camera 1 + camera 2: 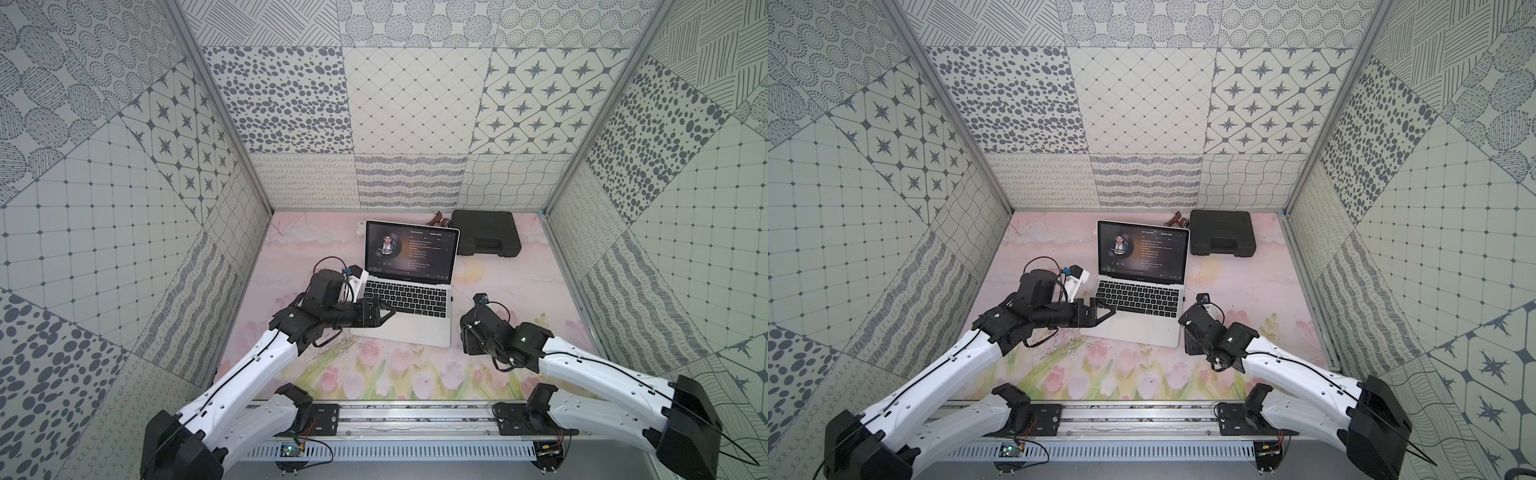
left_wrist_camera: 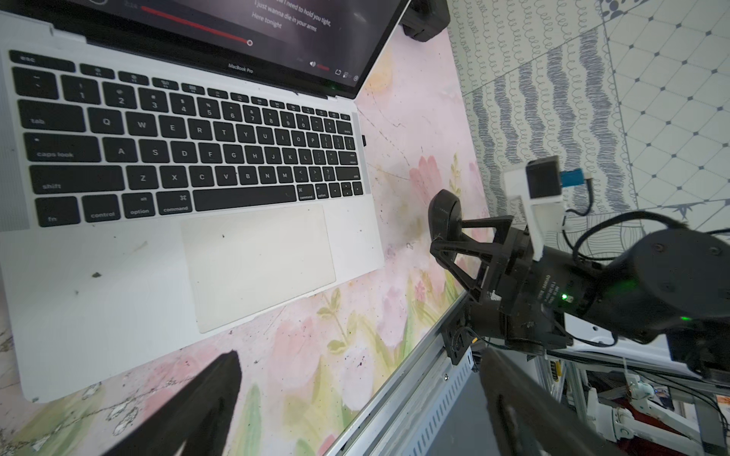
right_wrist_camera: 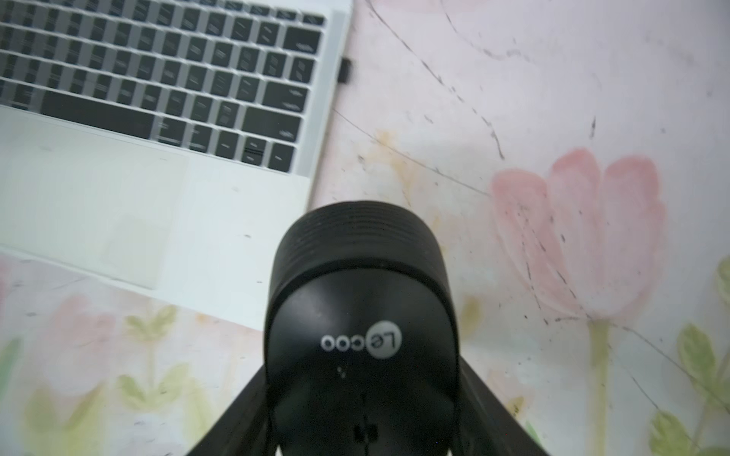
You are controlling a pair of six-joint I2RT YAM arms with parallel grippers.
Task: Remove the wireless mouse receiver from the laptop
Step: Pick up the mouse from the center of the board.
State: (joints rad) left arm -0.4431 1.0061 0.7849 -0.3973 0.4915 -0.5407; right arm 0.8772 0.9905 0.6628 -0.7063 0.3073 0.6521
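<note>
Closest in, the right gripper (image 2: 448, 235) is clamped on a black mouse (image 3: 361, 316), 4 o'clock off the laptop (image 1: 399, 328). The left gripper (image 1: 385, 309) is hung wide open over the keyboard's 9 o'clock edge. The wireless mouse receiver (image 3: 345, 70) is seen plugged into the 3 o'clock edge. A black case (image 1: 486, 232) is parked way back at 1 o'clock.

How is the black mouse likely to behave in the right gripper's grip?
The black mouse looks rigid, with a smooth rounded shell, so it may slip or pivot in the right gripper. Small and plastic-looking, so probably light. Its ribbed end might give better purchase.
</note>
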